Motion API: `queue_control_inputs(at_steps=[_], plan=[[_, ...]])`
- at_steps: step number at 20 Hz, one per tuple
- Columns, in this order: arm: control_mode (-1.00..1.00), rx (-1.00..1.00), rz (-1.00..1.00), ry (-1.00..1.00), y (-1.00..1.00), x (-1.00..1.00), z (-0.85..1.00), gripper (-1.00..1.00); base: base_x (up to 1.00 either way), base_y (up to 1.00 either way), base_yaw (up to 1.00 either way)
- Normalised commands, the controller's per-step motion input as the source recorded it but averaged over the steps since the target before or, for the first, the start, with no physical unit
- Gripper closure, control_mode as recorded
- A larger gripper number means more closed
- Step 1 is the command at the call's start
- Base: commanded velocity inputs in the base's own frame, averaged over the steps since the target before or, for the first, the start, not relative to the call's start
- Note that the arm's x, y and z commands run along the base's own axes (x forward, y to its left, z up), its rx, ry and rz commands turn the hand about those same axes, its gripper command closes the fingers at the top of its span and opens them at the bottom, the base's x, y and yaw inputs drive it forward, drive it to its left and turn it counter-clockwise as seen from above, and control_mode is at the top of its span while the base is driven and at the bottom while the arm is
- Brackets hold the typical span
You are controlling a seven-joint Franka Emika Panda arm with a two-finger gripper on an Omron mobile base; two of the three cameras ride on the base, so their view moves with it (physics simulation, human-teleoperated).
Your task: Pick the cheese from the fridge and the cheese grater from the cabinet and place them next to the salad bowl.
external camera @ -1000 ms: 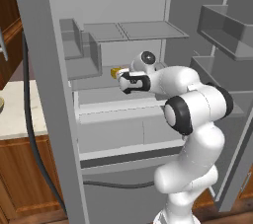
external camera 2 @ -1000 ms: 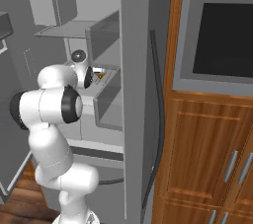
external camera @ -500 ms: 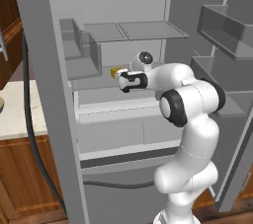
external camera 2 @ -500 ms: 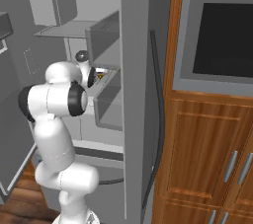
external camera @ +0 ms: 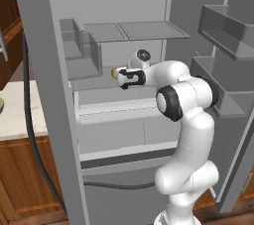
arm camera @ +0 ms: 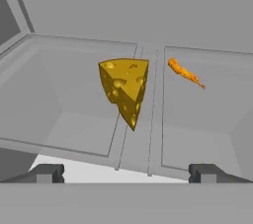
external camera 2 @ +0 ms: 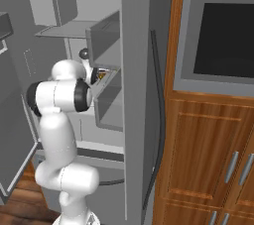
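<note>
Golden cheese (arm camera: 124, 91) clear of open end effector (arm camera: 126, 172), base hidden.

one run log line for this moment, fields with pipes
phase: reaching for cheese | claw: open, empty, inside fridge | cheese: on shelf ahead, centred between tips | orange stick: beside it, apart

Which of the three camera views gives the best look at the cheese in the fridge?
The hand view: the cheese shows whole, a golden wedge with holes lying on a grey fridge shelf, an orange stick nearby. The left base view shows a small yellow patch at the end effector; the right base view only a blurred yellowish spot.
</note>
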Motion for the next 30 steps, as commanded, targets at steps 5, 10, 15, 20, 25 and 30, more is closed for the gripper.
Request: queue_control_inputs(at_steps=[5, 10, 15, 20, 25, 30], plan=[[-1.00, 0.00, 0.00, 0.03, 0.07, 0.30, -0.02, -1.00, 0.00, 0.00, 0.00], [-1.00, 0.00, 0.00, 0.04, 0.08, 0.24, -0.09, -1.00, 0.00, 0.00, 0.00], [-1.00, 0.00, 0.00, 0.01, 0.11, 0.30, -0.15, -1.00, 0.00, 0.00, 0.00], [-1.00, 0.00, 0.00, 0.00, 0.05, 0.29, -0.19, -1.00, 0.00, 0.00, 0.00], [-1.00, 0.00, 0.00, 0.03, 0.00, 0.31, -0.12, -1.00, 0.00, 0.00, 0.00], [-1.00, 0.00, 0.00, 0.08, 0.00, 0.30, -0.13, -1.00, 0.00, 0.00, 0.00]])
